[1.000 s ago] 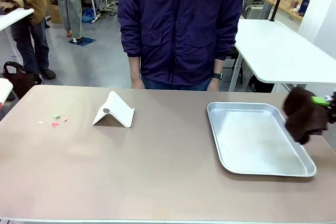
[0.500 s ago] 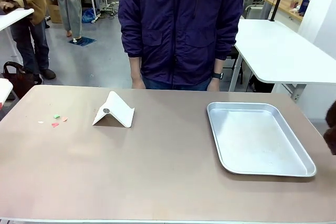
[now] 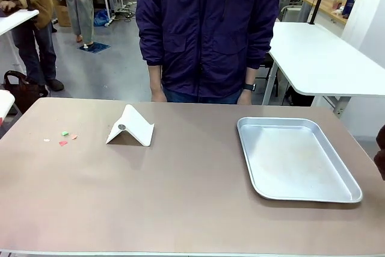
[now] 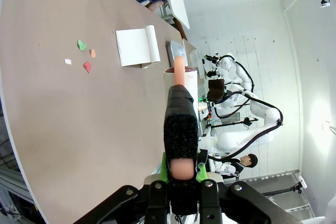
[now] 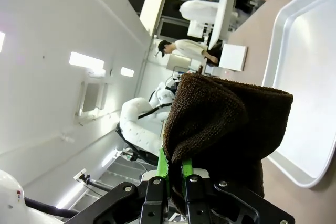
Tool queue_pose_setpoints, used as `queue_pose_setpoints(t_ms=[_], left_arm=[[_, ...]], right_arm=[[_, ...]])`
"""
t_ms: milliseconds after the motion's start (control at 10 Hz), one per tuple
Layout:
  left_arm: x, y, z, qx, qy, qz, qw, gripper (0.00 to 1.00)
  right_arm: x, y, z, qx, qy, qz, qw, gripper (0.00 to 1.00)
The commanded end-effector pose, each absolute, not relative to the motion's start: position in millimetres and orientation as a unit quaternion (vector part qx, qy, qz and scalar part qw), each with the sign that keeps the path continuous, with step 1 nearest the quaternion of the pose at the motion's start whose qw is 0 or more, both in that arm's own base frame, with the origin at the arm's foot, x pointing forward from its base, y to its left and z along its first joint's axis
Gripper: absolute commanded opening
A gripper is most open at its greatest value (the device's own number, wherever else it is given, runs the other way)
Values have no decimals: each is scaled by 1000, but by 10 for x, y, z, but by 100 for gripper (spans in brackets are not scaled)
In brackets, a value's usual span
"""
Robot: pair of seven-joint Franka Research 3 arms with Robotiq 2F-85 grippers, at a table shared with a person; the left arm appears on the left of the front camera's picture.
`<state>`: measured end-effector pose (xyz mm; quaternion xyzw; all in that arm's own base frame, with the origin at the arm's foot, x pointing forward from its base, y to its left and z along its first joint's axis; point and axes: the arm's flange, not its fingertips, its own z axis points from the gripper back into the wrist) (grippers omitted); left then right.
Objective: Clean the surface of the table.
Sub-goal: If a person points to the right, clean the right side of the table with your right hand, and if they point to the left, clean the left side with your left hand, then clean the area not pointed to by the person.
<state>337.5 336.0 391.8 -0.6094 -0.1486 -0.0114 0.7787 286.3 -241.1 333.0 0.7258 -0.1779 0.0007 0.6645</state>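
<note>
The table [image 3: 180, 197] has a tan-brown top, with a few small coloured scraps [image 3: 62, 138] near its left end. In the left wrist view the scraps [image 4: 83, 56] lie on the table [image 4: 58, 124] far ahead of my left gripper [image 4: 182, 166]. That gripper is shut on a slim tool [image 4: 180, 124] with a black textured middle and peach ends. My right gripper [image 5: 173, 169] is shut on a dark brown cloth [image 5: 220, 124], beside the tray. A sliver of the cloth [image 3: 381, 154] shows at the right edge of the front view.
A silver tray [image 3: 298, 157] lies on the right half of the table. A white folded card [image 3: 130, 126] stands left of centre, near the scraps. A person in a dark purple jacket [image 3: 207, 28] stands at the far edge, hands down. White tables stand behind.
My right gripper has carried the dark cloth rightward, off the tray's right side to the edge of the front view. Nothing on the table has moved.
</note>
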Motion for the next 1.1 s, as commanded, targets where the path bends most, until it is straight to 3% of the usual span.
queue_pose_setpoints(t_ms=[0, 1000], left_arm=[[3335, 3345, 3944, -609, -149, -23, 778, 13], [3335, 3345, 3944, -609, -149, -23, 778, 13]], right_arm=[[2885, -2395, 3403, 722, -175, 1, 669, 11], [2885, -2395, 3403, 722, -175, 1, 669, 11]])
